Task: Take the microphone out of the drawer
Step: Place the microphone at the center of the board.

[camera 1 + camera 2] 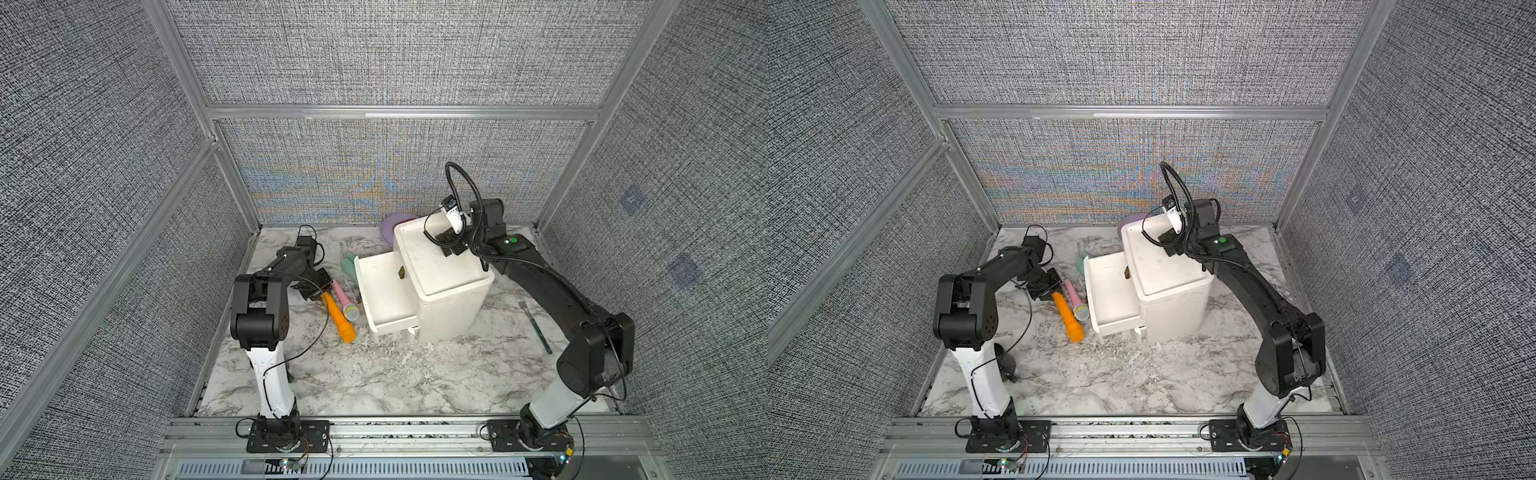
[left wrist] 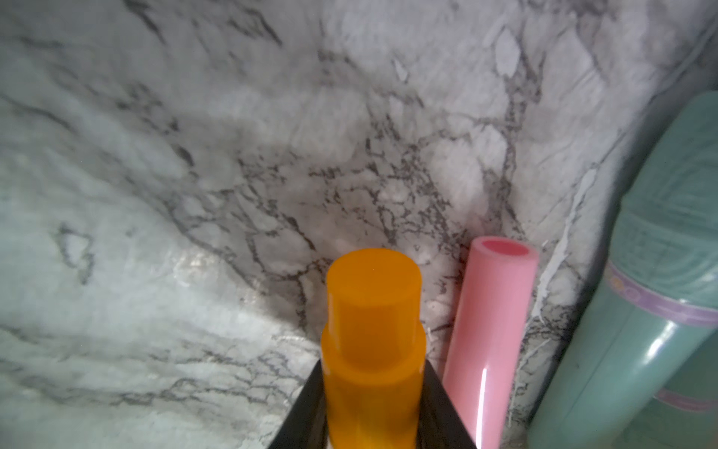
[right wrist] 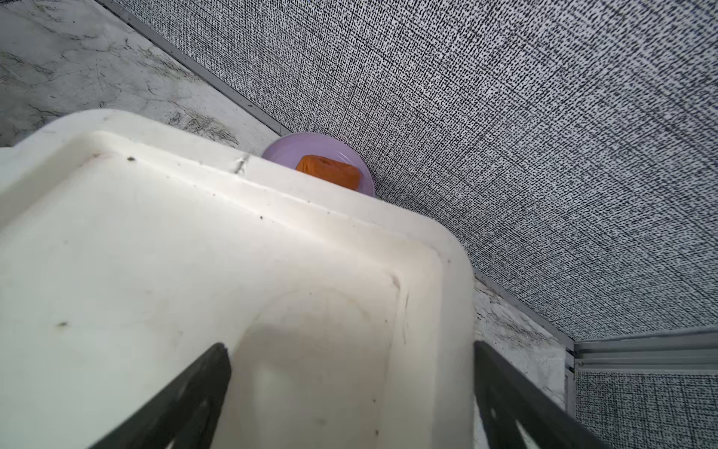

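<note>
My left claw (image 1: 321,292) is clamped on the narrow tail of the orange microphone (image 1: 341,318), which lies on the counter (image 1: 374,374) just outside the open drawer (image 1: 386,295). I judge it to be light, stiff, slick plastic, so the stepped tail suits a grip. The pink microphone (image 1: 341,295) crowds one side, and there is open counter nearer the arm bases. My right claw (image 3: 349,350) gapes wide over the cabinet (image 1: 444,266).

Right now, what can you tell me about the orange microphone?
The orange microphone looks like smooth, shiny plastic. Its thin handle ends in a flat, stepped cap; the other end is wider and rounded. It seems to lie slanted on the marble table, close beside the pink microphone, near the open drawer. The left gripper is shut on its handle.
</note>
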`<state>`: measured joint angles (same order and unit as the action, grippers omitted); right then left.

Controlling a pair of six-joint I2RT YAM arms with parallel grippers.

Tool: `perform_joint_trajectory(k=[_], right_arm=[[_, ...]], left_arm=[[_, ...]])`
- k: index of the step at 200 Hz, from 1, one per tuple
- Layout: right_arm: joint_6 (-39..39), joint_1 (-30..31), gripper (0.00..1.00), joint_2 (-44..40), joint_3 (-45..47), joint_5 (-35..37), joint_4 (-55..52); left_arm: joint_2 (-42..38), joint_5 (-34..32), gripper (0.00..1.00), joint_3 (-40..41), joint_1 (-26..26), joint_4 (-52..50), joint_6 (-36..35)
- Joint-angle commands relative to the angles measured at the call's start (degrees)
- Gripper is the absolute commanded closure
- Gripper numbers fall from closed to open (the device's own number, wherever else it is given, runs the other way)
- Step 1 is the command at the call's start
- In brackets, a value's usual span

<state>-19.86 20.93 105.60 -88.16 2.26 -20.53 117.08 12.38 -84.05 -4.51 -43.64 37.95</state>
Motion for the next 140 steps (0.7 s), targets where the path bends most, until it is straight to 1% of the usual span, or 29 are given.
perform_joint_trajectory(k=[1, 36, 102, 140], right_arm=[[0.64, -0.08, 0.02, 2.42, 1.59, -1.82, -16.90], [0.59, -0.01, 0.02, 2.43, 1.59, -1.73, -16.91], [0.59, -0.03, 0.02, 3.27, 1.33, -1.99, -16.91], [0.60, -0.06, 0.02, 3.32, 1.30, -2.10, -16.99]], left_arm=[[0.99, 0.16, 1.00, -1.10, 0.17, 0.74, 0.96], [2.82, 2.70, 1.00, -2.61, 0.18, 1.37, 1.65], [3.66, 2.90, 1.00, -3.14, 0.18, 2.10, 2.27], [3.54, 3.53, 0.98, -2.35, 0.15, 3.14, 3.43]])
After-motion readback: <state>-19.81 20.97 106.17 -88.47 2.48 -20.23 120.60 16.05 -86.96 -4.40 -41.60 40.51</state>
